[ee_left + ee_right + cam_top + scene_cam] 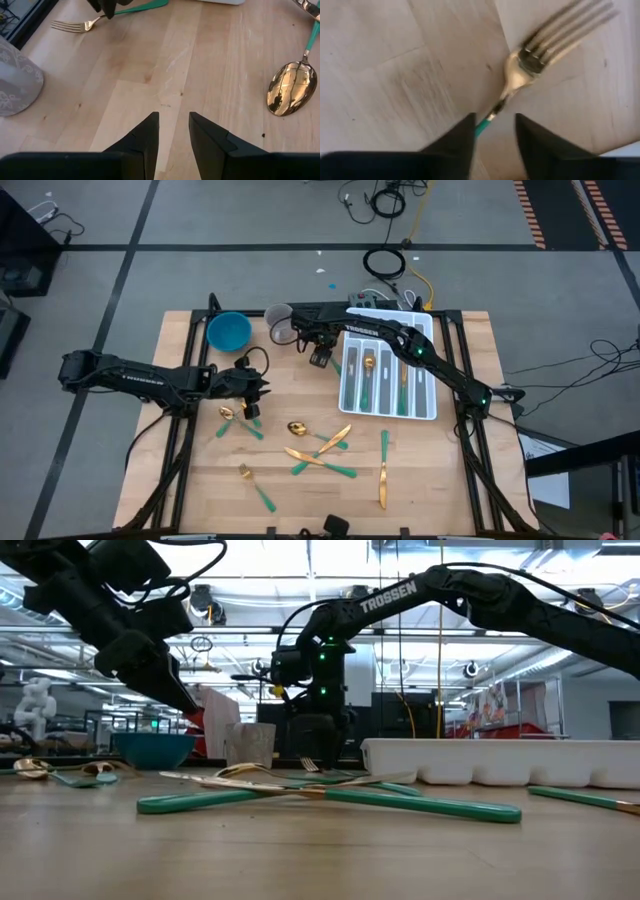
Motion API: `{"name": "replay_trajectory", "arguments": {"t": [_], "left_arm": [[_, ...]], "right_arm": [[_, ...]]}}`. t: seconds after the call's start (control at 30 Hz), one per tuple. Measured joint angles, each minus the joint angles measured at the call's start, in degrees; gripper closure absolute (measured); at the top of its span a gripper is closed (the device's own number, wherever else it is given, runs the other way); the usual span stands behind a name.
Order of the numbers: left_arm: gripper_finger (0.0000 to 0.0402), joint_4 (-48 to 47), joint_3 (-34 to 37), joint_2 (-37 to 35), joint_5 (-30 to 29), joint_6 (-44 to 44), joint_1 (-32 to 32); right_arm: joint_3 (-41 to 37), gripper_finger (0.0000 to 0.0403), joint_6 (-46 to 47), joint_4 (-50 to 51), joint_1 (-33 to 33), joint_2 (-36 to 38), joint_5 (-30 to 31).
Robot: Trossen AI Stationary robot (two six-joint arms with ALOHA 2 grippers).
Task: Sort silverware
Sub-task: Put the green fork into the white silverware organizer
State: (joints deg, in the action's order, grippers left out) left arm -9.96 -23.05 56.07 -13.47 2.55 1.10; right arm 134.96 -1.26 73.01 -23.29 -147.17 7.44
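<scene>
Sorting is partly done — a few pieces already lie in the white tray (425, 408) at upper right, while some eight pieces of silverware (318, 450) lie loose on the worktop's (440, 470) lower middle. The right tool (492, 131) straddles a fork (532, 62) beside the tray, apparently closing; the left tool (173, 131) hovers open, empty.

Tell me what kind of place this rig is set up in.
Probably a robotics lab or workshop, not a kitchen: the wooden table stands on a grey taped floor, loose cables lie behind it, and the low view shows a large hall with ceiling lights and equipment.
</scene>
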Motion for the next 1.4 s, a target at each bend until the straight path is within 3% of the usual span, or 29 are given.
{"name": "replay_trajectory", "arguments": {"t": [0.1,0.33,0.6,0.77,0.97,1.13,1.4], "left_arm": [[0.0287,-0.02,0.0,0.0,0.0,0.0,0.0],[0.0287,-0.02,0.0,0.0,0.0,0.09,-0.01],[0.0287,-0.07,0.0,0.0,0.0,0.07,0.0],[0.0287,-0.08,0.0,0.0,0.01,0.07,0.0],[0.0287,-0.08,0.0,0.0,0.02,-0.23,0.0],[0.0287,-0.07,0.0,0.0,0.02,-0.39,0.0],[0.0287,-0.05,0.0,0.0,0.02,-0.42,0.0]], "right_arm": [[0.0,0.038,-2.02,-0.3,0.02,0.11,-0.27],[0.0,0.04,-3.78,-0.15,1.22,0.14,1.55],[0.07,0.035,-2.32,-0.41,0.84,2.0,2.73],[0.09,0.0256,0.49,-0.87,-1.12,1.59,-5.28],[0.09,0.0161,2.66,-0.12,-2.89,1.11,-6.04],[0.09,0.016,2.93,0.83,-3.74,0.66,-8.89],[0.11,0.023,1.57,4.76,-4.76,-1.54,-9.08]]}}
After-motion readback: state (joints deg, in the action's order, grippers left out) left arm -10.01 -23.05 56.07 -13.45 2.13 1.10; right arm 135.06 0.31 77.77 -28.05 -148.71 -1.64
